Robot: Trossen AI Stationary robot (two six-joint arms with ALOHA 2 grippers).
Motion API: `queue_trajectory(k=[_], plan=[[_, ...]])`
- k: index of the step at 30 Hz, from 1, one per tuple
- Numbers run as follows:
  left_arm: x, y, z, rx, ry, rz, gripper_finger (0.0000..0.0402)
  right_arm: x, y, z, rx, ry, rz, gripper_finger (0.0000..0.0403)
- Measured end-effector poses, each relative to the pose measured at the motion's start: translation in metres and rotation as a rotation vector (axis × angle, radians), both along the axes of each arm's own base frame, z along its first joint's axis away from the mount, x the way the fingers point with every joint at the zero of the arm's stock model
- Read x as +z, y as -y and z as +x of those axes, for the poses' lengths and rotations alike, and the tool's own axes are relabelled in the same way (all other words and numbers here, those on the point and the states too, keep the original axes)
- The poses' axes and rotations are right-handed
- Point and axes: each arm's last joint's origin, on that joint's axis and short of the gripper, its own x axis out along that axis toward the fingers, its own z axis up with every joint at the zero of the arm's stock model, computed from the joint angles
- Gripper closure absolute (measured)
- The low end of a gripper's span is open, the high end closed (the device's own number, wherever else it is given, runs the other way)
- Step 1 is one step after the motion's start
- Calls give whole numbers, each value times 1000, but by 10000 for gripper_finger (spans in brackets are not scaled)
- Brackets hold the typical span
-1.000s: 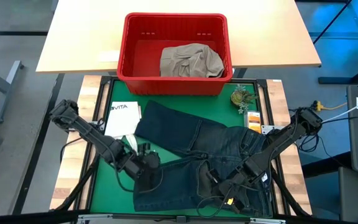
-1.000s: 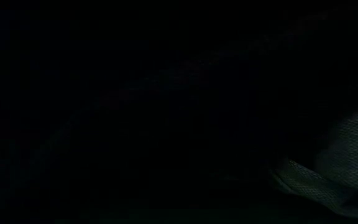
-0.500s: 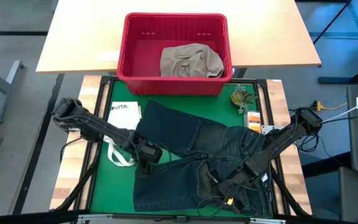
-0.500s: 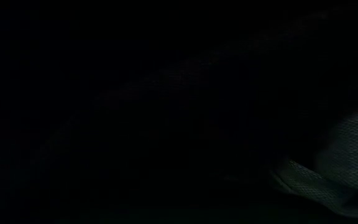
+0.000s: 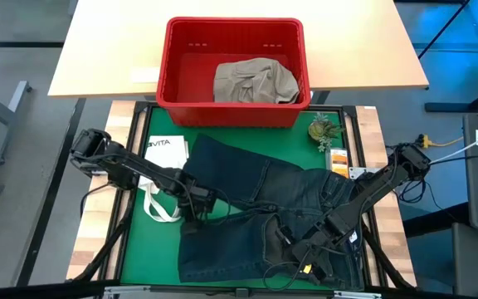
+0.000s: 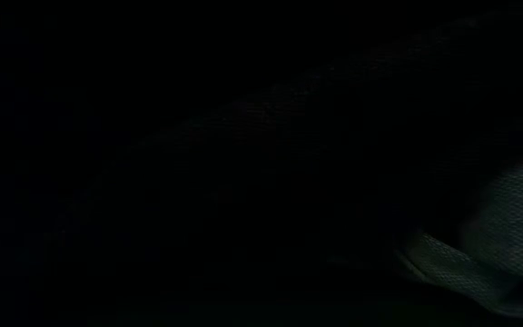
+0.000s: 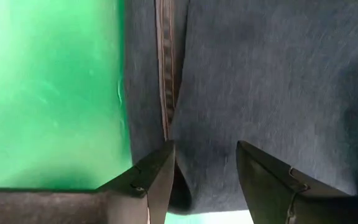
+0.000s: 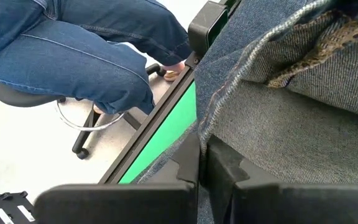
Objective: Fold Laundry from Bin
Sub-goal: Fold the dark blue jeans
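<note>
You have the green rectangular work mat (image 5: 143,249) at table centre, and spread over most of it, from centre toward 4 o'clock, lie the dark blue denim jeans (image 5: 256,220). At 12 o'clock the large red plastic bin with slotted sides (image 5: 232,110) stands on the pale wooden tabletop (image 5: 106,58), touching the mat's far edge, with a crumpled khaki-beige garment (image 5: 254,80) inside on its right half. At 9 o'clock a small white tote bag with loop handles (image 5: 161,162) lies just beside the jeans. Your left gripper (image 7: 205,177) sits at the jeans' left edge near 8 o'clock, its fingers spread with the denim's seamed edge between them. Your right gripper (image 8: 202,163) is low at 5 o'clock, fingers pressed together on a fold of the jeans. A small green plant sprig (image 5: 322,129) sits at 2 o'clock.
</note>
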Motion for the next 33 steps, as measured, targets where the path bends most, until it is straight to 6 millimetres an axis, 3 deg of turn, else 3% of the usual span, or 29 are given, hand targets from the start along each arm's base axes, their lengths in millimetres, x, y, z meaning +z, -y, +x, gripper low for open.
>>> queue_trajectory(k=[12,22,33], plan=[[-7,6,-7,1,-74,-125,237,0,0,0,0,0,0,386],[-9,5,-7,153,-110,-30,237,0,0,0,-1,1,0,386],[-9,6,-7,159,-106,-14,237,0,0,0,-1,1,0,386]])
